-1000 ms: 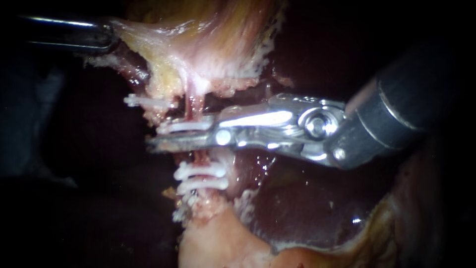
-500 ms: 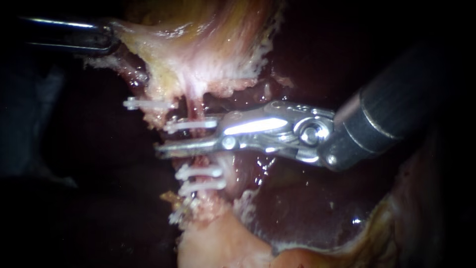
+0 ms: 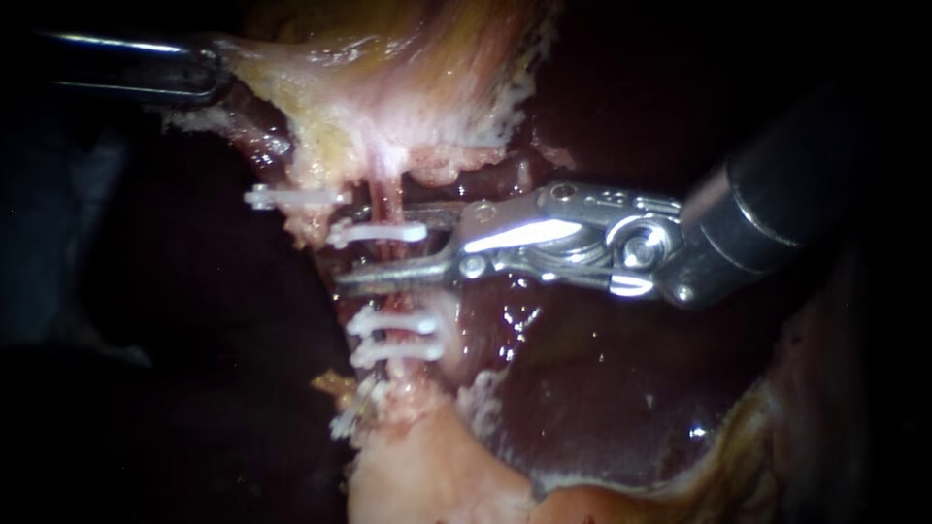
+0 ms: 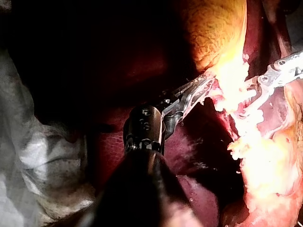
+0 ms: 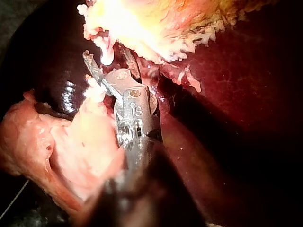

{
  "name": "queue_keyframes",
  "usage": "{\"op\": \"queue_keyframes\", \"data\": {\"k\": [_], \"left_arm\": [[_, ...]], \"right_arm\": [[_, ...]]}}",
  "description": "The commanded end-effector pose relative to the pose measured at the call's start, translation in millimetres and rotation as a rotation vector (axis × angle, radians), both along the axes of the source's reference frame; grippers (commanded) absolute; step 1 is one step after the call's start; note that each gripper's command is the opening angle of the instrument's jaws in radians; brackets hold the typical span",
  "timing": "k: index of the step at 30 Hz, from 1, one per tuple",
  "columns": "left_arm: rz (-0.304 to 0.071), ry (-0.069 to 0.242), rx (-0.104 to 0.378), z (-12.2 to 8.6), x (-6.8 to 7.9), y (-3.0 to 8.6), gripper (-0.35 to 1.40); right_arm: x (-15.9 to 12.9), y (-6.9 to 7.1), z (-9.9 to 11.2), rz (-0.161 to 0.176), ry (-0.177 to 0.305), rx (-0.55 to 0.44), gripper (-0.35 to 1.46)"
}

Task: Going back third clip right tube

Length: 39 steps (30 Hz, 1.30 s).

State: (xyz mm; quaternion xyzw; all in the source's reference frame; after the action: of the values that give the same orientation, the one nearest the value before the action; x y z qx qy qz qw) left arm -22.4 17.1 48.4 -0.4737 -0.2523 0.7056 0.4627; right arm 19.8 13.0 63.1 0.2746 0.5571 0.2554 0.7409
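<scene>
As left instrument (image 4: 201,87) pinches stringy tissue (image 3: 291,73), right instrument (image 3: 357,252) gapes around white clip (image 3: 377,233).

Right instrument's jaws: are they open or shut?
Open: the right instrument shows a gap between its jaws, a white clip lying inside it.

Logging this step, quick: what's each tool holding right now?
Left tool: shut on pale tissue.
Right tool: open, holding nothing; the tube runs between its jaws.
</scene>
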Motion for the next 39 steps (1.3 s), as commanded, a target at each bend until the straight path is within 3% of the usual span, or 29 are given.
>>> {"op": "queue_keyframes", "data": {"k": [1, 8, 15, 19, 23, 25, 31, 39], "left_arm": [[0.000, 0.000, 0.000, 0.0, 0.1, 0.0, -0.35], [0.001, -0.001, 0.000, -0.1, 0.2, -0.1, -0.35], [0.001, -0.001, 0.000, -0.1, 0.2, -0.1, -0.35], [0.001, -0.001, 0.000, -0.1, 0.2, -0.1, -0.35], [0.001, -0.001, 0.000, -0.1, 0.2, -0.1, -0.35], [0.001, -0.001, 0.000, -0.1, 0.2, -0.1, -0.35], [-0.002, 0.002, -0.004, 0.6, -0.3, -0.3, -0.35], [0.005, -0.007, -0.009, 2.6, -3.3, -1.0, -0.35]], "right_arm": [[-0.4, -0.1, 0.0, -0.007, 0.003, -0.020, 0.50], [-6.2, -1.1, -1.2, -0.070, 0.035, -0.211, 0.50], [-11.9, -1.7, -2.1, -0.111, 0.064, -0.304, 0.50], [-14.0, -2.1, -2.4, -0.121, 0.049, -0.328, 0.50], [-15.0, -2.5, -2.7, -0.173, 0.022, -0.344, 0.50], [-15.2, -2.5, -2.8, -0.184, 0.011, -0.351, 0.50], [-15.3, -2.6, -2.9, -0.188, 0.010, -0.356, 0.50], [-15.5, -2.5, -3.0, -0.188, 0.011, -0.356, 0.50]]}}
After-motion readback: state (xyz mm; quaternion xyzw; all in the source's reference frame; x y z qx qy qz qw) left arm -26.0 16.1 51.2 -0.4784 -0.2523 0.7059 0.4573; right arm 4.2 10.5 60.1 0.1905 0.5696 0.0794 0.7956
